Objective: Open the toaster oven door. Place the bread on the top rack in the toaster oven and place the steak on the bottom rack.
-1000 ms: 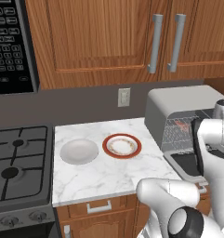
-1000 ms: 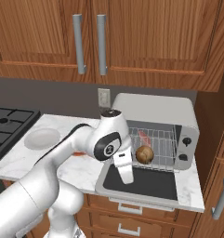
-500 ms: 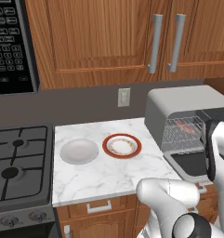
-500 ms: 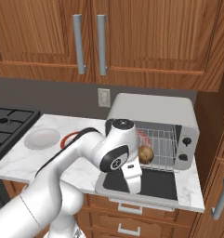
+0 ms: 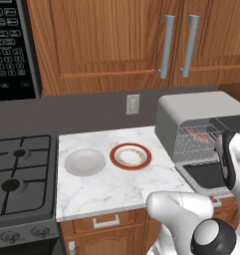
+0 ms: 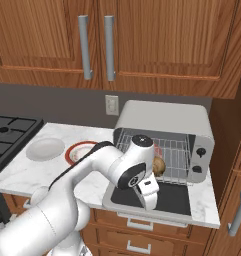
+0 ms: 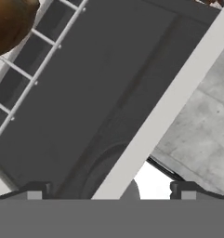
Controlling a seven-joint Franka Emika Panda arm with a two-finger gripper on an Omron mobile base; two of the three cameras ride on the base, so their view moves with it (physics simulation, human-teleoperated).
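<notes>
Bread (image 6: 158, 165) sits on rack, beyond open end effector (image 6: 149, 200).

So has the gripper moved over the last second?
Yes. The gripper has moved to the right, above the toaster oven's open door.

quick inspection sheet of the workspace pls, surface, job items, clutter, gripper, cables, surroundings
surface: white marble counter, toaster oven at its right end
job's things: toaster oven door dropped open; bread on a rack at the oven's front; steak on a rack inside; which rack each is on is unclear
clutter: grey bowl and red-rimmed plate side by side, both empty
grippers: gripper open, above the open door, holding nothing
cables: nothing seen
surroundings: wood cabinets, wall outlet, black microwave, gas stove
</notes>
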